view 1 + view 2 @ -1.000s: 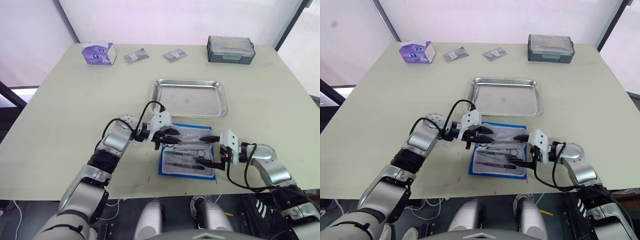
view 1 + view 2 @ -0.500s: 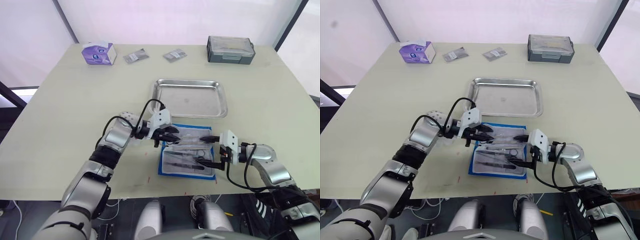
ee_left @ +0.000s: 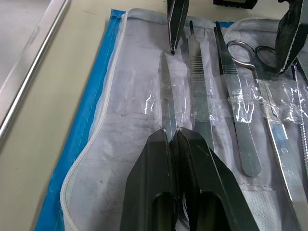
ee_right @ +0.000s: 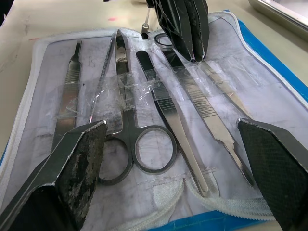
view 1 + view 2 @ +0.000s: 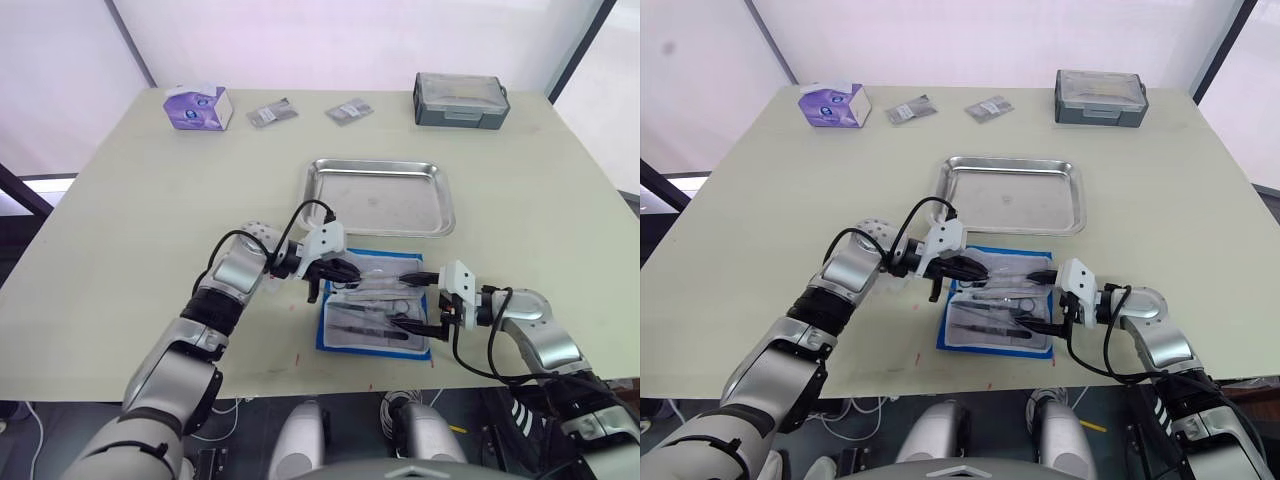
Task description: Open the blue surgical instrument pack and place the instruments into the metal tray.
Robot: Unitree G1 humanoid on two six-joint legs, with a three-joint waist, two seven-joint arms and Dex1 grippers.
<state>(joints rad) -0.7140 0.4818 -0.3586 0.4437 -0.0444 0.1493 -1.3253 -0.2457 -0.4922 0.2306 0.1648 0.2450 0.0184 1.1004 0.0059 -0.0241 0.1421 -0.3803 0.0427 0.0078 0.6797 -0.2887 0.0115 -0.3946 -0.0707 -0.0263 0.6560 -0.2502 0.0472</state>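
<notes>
blue pack (image 5: 372, 305) is lying open and flat on the pale matte table (image 5: 120, 200), just in front of the metal tray (image 5: 380, 196), near its front rim but apart from it. grey-white fabric lining is showing inside, with a zipper edge and crinkled clear plastic straps running across the instruments (image 4: 159, 110).

instruments are thin shiny silver steel: ring-handled scissors (image 4: 137, 144), ribbed-grip tweezers (image 3: 199, 103), a straight flat handle at the far side. all are sitting in the pack, side by side and roughly parallel.

left gripper (image 3: 177, 137) is reaching in at the tray-side end of the pack, black wedge-shaped fingers pressed together, pinching the ring-handle end of one pair of scissors (image 3: 167, 98) that is otherwise lying on the lining.

right gripper (image 5: 412, 298) is hovering over the opposite end of the pack, fingers (image 4: 72, 168) spread wide, rough textured pads facing in, holding nothing. scissor rings are lying between them.

tray is shallow, rectangular, with rounded corners, a rolled rim and a mirror-like floor.

far edge of the table: dark grey lidded box (image 5: 461, 98), two small grey foil packets (image 5: 272, 112), purple tissue box (image 5: 198, 106), all well apart from the pack.
</notes>
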